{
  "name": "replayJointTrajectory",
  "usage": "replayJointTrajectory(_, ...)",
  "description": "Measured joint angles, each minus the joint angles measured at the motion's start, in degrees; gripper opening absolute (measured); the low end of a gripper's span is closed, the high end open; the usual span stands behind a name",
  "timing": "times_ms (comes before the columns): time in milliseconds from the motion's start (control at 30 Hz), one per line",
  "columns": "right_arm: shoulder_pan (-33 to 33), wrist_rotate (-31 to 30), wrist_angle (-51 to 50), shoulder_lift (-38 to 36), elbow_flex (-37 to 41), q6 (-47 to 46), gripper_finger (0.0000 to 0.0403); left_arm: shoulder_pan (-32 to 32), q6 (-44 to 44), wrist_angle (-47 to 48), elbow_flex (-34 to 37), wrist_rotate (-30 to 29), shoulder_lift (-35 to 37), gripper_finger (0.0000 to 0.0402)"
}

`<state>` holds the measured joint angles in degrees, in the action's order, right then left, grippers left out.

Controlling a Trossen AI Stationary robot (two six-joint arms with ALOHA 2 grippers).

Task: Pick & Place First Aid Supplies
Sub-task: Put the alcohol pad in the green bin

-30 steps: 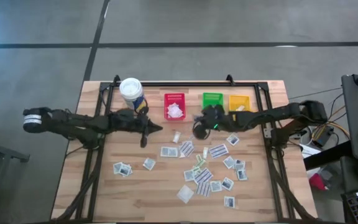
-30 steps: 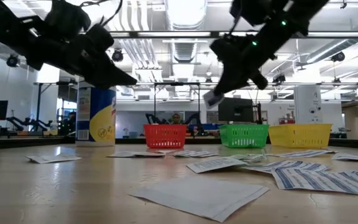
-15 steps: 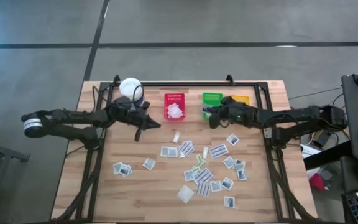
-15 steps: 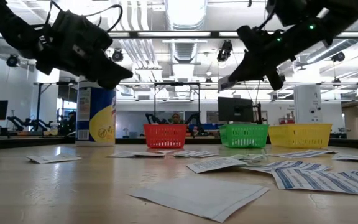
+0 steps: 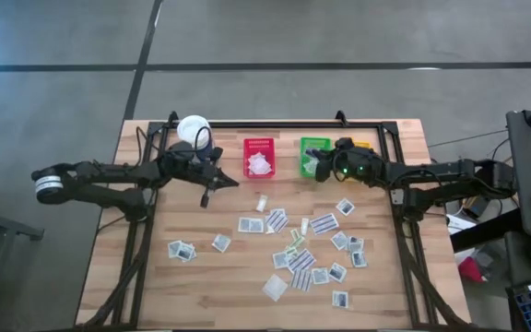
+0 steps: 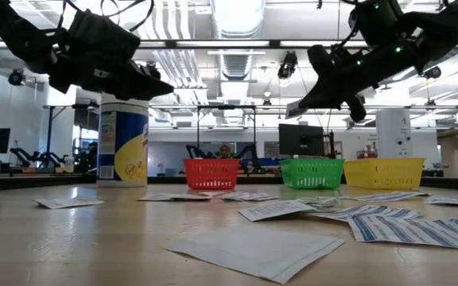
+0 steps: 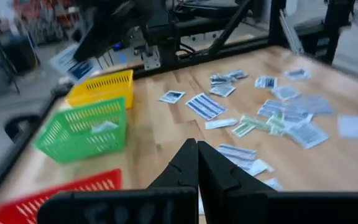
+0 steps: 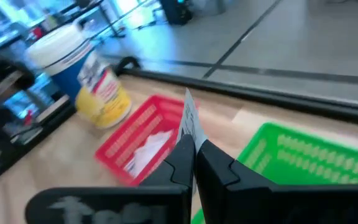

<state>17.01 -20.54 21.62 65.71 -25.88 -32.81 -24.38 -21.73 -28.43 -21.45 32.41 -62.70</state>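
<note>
The first aid supplies are small flat white packets, several of them scattered on the wooden table (image 5: 201, 277) around (image 5: 295, 251), with a few in the red bin (image 5: 258, 159). My right gripper (image 5: 319, 168) hangs over the green bin (image 5: 313, 148), shut on one white packet (image 8: 189, 119). My left gripper (image 5: 206, 195) hovers shut with nothing in it, above the table in front of the white canister (image 5: 193, 130). Its joined fingertips (image 7: 196, 146) point across the table toward the loose packets. My right gripper pinches one edge of the white packet (image 8: 188, 138) between its two fingers. The rest of the packet sticks out past the fingertips, seen edge-on in the wrist view. The fingers slant slightly downward from the table's right side. The packet (image 6: 296, 106) is lifted clear, above the green bin's left part.
The red, green and yellow bins (image 5: 357, 148) stand in a row along the far edge, the canister to their left. Loose packets cover the middle and near right of the table (image 6: 253, 253). The near left of the tabletop is bare wood.
My right gripper has carried its packet from just in front of the bins toward the far edge and a little right, to over the green bin. My left gripper has drawn back slightly toward the far left and rolled about its own line, staying shut.
</note>
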Motion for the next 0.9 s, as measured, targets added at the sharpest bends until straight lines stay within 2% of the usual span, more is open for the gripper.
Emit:
replayJointTrajectory(67,1.7,0.0,-0.2,0.0,0.0,0.0,0.0008,-0.2,-2.4,-0.4,0.0,0.0,0.0,0.0000)
replayJointTrajectory(167,3.6,0.0,-1.1,0.0,0.0,-0.7,0.0008,-0.4,-1.5,-0.7,-1.1,0.0,-0.1,0.0000)
replayJointTrajectory(400,7.1,0.0,-10.5,0.9,0.0,-8.0,0.0008,-0.4,-0.4,-0.6,-1.9,-0.1,-0.1,0.0000)
replayJointTrajectory(633,6.9,0.0,-11.0,6.1,0.0,-13.0,0.0008,-0.4,6.5,0.1,-1.9,-0.1,-0.1,0.0000)
replayJointTrajectory(900,6.9,5.9,-10.7,13.2,-1.8,-13.4,0.0008,-0.3,11.7,5.5,-1.8,0.0,-0.1,0.0000)
